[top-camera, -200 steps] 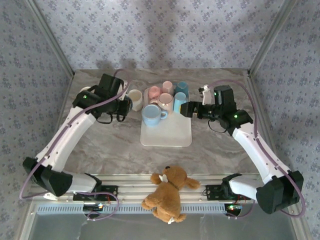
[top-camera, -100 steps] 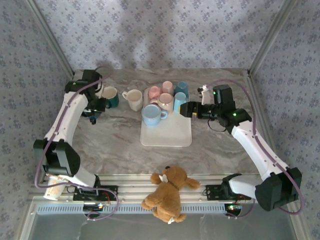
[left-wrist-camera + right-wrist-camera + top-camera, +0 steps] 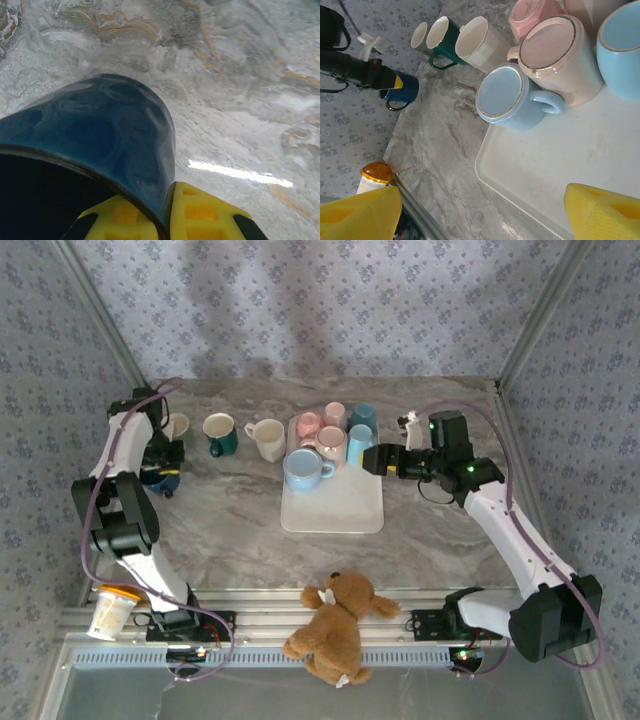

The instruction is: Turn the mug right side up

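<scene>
Grips the dark blue mug by its rim in the clamped left gripper, body jutting ahead of the fingers, apparently upright. Leaves setting it down and releasing. Holds the right gripper wide and empty, tray just ahead.

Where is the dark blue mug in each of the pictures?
Top external: the dark blue mug is at the far left, by the table's left edge.
Left wrist: it is big, in the lower left, with its rim between the yellow fingers.
Right wrist: it is small, at the upper left, below and left of the green mug.
Shared landmark: the marble table is under it in every view.
</scene>
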Controlling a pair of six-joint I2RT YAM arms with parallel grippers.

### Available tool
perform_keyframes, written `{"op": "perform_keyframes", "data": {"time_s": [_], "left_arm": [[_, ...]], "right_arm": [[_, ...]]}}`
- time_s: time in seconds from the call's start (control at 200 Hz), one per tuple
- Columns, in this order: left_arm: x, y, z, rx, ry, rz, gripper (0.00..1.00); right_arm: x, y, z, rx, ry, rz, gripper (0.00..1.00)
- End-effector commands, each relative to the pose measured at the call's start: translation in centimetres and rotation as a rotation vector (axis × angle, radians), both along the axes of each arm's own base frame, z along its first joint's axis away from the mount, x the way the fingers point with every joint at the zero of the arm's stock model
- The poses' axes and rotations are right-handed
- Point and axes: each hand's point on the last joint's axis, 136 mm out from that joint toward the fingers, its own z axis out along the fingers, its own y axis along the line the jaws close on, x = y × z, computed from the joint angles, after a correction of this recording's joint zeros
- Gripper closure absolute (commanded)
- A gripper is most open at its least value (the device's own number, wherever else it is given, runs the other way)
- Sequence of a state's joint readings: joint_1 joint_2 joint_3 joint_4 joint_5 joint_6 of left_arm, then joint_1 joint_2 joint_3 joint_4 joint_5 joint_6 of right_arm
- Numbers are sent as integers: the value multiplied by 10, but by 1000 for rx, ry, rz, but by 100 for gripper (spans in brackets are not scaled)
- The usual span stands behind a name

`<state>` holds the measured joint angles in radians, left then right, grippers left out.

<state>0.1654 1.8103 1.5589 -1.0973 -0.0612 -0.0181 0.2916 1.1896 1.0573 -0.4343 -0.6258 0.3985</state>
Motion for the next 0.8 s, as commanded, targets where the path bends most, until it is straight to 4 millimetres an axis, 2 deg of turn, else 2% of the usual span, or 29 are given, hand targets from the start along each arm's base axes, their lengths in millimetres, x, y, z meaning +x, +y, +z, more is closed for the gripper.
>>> {"op": "perform_keyframes", "data": {"time_s": [0.0,0.12,0.32,0.505,0.795], "left_arm": [[15,10,7,3,-42,2,100],[19,19,-3,24,-16,16,100],[24,22,-19,32,38,10,100],[32,27,-25,45,38,10,95],[34,24,-32,21,51,1,88]], "right_arm": [[2,4,6,36,-19,40,13],[7,7,6,53,-14,52,13],[10,9,4,59,-3,52,14],[12,9,3,62,3,47,13],[10,6,3,57,5,39,13]]}}
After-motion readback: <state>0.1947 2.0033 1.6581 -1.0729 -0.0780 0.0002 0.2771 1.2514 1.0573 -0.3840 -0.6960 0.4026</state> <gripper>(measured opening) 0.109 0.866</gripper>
